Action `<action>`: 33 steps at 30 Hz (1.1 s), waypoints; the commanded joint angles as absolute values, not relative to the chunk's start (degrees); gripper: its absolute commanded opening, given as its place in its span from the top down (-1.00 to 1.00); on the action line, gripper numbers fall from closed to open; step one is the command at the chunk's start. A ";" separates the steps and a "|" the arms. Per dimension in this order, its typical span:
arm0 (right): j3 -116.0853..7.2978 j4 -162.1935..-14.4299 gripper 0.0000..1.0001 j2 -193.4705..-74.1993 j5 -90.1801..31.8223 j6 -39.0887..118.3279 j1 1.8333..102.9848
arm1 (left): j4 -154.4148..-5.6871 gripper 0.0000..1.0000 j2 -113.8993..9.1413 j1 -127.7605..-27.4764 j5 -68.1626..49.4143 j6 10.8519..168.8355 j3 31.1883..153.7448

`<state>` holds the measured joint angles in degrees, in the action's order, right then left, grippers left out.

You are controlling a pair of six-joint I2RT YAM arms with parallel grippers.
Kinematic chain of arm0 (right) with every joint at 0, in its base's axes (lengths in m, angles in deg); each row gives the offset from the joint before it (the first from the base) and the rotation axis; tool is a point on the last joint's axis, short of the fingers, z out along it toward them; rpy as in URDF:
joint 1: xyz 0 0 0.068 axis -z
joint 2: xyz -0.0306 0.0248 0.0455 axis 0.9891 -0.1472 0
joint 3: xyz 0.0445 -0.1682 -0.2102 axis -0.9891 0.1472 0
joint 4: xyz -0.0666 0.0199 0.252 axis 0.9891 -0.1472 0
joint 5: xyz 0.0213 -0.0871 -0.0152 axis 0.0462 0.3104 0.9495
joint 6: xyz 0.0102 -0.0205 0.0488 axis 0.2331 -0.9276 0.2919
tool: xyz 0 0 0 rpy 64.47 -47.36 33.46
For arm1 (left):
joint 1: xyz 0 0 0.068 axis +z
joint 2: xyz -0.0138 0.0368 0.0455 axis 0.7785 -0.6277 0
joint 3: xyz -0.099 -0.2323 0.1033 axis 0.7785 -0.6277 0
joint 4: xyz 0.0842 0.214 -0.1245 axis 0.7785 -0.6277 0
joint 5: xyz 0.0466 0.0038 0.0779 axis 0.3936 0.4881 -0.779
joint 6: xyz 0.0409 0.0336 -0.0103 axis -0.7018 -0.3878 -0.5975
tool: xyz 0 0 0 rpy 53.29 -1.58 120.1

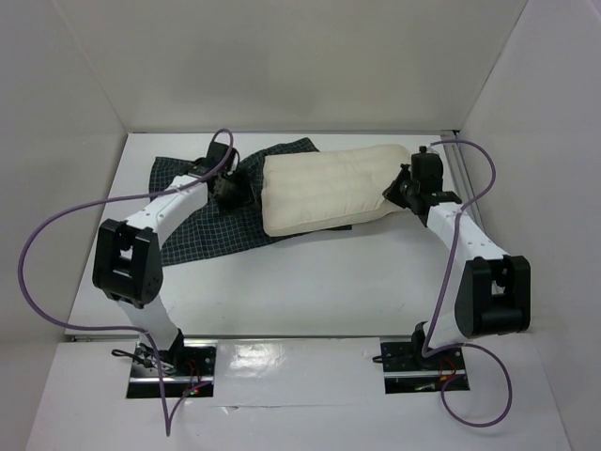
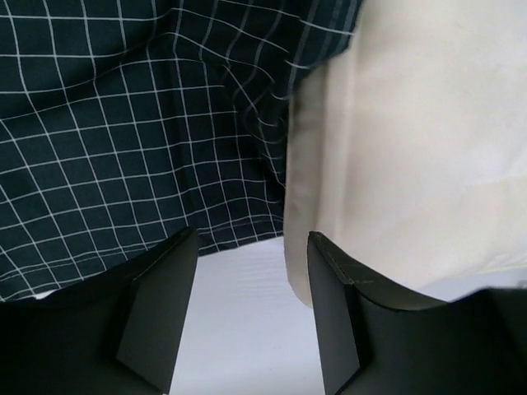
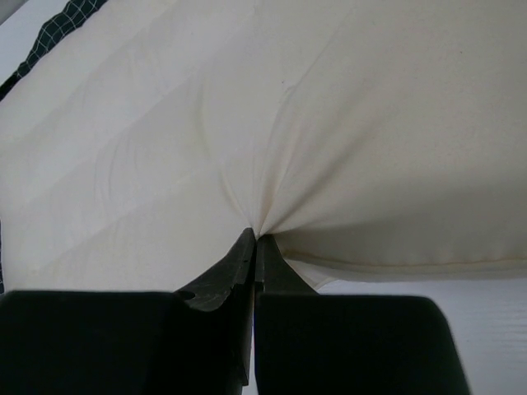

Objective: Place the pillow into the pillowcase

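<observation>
Nearest us, our right hand (image 3: pixel 254 240) clamps the pillow (image 1: pixel 329 193) at its edge, our left hand (image 2: pixel 251 247) hangs released beside the pillowcase (image 1: pixel 218 235) at left of frame, and we judge most of the pillow lies outside.

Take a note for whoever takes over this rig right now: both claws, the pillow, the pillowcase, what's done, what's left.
Left claw: open, empty, at the left end of the pillow, beside the pillowcase.
Right claw: shut on a pinch of fabric at the pillow's right end.
Pillow lies across the crumpled pillowcase on the table, nearly all uncovered.
Done: pillow gripped. Left: open the case, feed the pillow in.
</observation>
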<state>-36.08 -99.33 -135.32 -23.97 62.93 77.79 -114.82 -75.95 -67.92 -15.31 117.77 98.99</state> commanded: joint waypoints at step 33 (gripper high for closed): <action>-38.09 -97.30 1.00 -129.40 -28.83 62.25 82.41 | -104.91 1.00 -80.27 -67.64 -5.17 118.79 95.37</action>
<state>-37.22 -100.51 -135.08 -28.06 62.30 81.72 -102.08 -87.30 -67.02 -7.70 122.12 97.27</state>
